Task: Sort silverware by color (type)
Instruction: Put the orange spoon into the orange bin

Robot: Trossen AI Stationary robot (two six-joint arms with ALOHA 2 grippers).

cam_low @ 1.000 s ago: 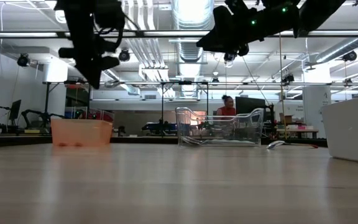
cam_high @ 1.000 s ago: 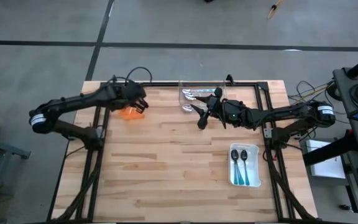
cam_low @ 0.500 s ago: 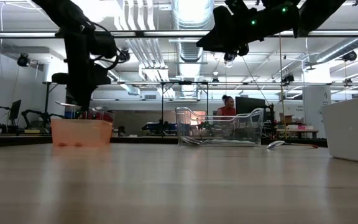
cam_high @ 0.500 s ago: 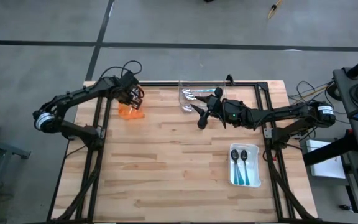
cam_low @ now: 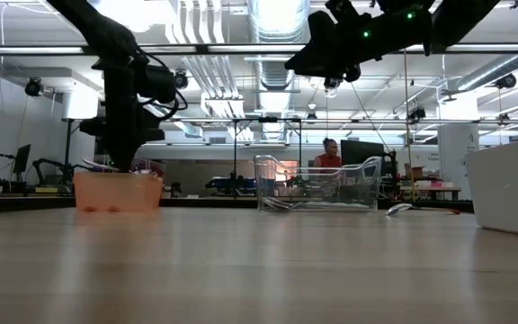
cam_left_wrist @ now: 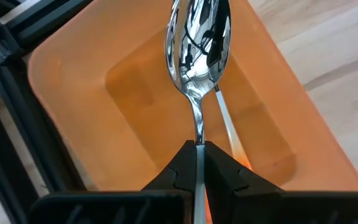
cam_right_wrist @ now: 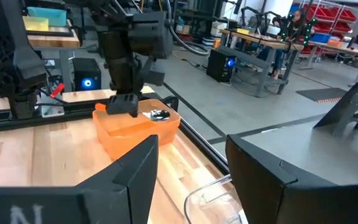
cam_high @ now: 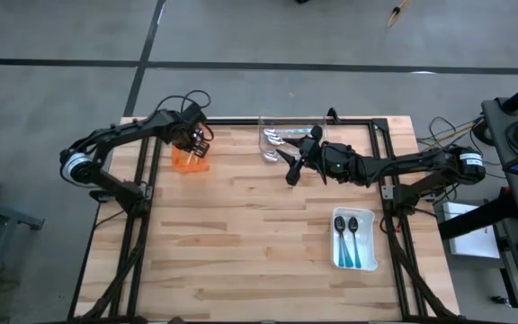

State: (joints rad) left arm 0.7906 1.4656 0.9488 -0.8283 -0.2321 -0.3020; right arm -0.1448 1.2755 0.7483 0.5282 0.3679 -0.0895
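My left gripper (cam_high: 197,142) is over the orange tray (cam_high: 190,162), which sits at the table's far left, and it is shut on a spoon (cam_left_wrist: 199,43) with a shiny bowl. The right wrist view shows that spoon's bowl (cam_right_wrist: 157,114) at about the tray's rim height. My right gripper (cam_high: 290,169) hangs open above the table, just near of the clear tray (cam_high: 291,135), which holds silver spoons (cam_high: 277,140). Two teal-handled spoons (cam_high: 348,236) lie in the white tray (cam_high: 370,256). My left gripper pinches the spoon's thin neck (cam_left_wrist: 198,134), just behind the bowl, between its two fingertips (cam_left_wrist: 182,163). The fingers lie along the spoon and point down into the orange tray. The bowl sticks out past the fingertips over the tray's floor, and the handle runs back between the fingers.
A black metal frame (cam_high: 241,121) runs along the table's far edge and down both sides. The middle and near part of the wooden tabletop (cam_high: 241,243) is bare. In the low view the white tray's wall (cam_low: 511,189) stands at the right, and a person shows far off in the room.
My left gripper has stayed over the orange tray. It has come down over the tray with the spoon still in its fingers. The right arm has kept still.
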